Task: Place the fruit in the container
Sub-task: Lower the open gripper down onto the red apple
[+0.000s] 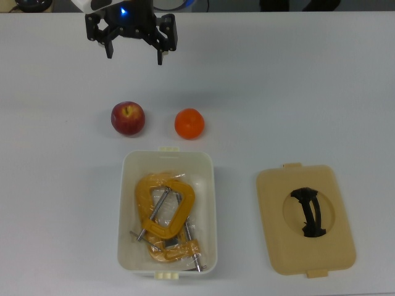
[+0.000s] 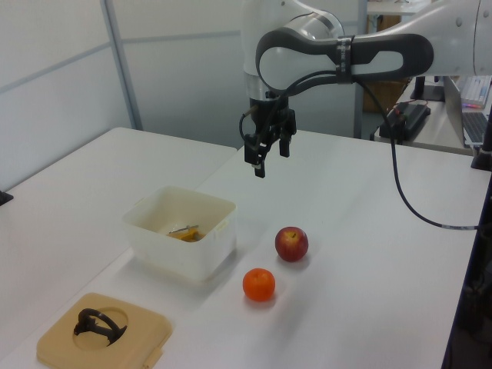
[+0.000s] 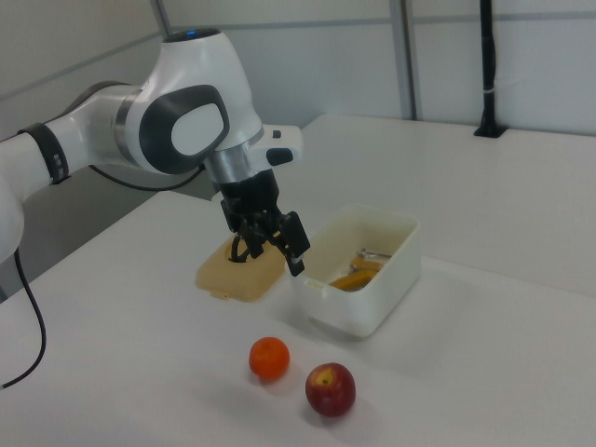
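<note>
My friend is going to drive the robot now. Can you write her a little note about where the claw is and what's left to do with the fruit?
Claw: open, empty, up in the air above the table, not touching anything.
Apple and orange: both on the table side by side, apart from each other, just outside one short end of the white tub.
Tub: open, with yellow clamps already inside. Its tan lid lies flat on the table beside it.
Done: nothing yet.
Left: pick up each fruit and put it in the tub.
</note>
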Motion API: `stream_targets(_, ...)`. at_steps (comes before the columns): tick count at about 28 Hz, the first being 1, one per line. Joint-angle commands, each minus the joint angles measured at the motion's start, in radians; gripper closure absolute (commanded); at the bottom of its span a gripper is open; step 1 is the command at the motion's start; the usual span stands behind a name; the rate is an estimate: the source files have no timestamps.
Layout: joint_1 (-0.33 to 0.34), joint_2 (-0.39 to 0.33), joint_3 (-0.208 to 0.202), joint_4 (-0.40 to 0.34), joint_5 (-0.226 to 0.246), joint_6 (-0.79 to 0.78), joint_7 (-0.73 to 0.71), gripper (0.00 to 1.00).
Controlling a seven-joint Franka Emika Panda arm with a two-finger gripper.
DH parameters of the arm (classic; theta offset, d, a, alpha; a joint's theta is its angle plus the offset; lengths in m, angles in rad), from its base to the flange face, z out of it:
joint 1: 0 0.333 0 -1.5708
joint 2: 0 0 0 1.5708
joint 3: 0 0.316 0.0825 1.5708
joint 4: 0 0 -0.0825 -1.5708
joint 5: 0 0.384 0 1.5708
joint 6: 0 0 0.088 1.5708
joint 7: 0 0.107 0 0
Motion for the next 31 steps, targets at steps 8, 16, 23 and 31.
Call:
stream_targets(8,-0.019,0.005,-0.006,-0.024,0.057,0.018,0.001,0.00)
stream_targets(16,-0.035,0.031,-0.001,-0.111,0.039,0.042,-0.102,0.00)
stream_targets(23,-0.035,0.110,0.000,-0.228,-0.047,0.237,-0.120,0.00)
stream_targets(31,-0.033,0.207,0.002,-0.239,-0.112,0.285,-0.120,0.00)
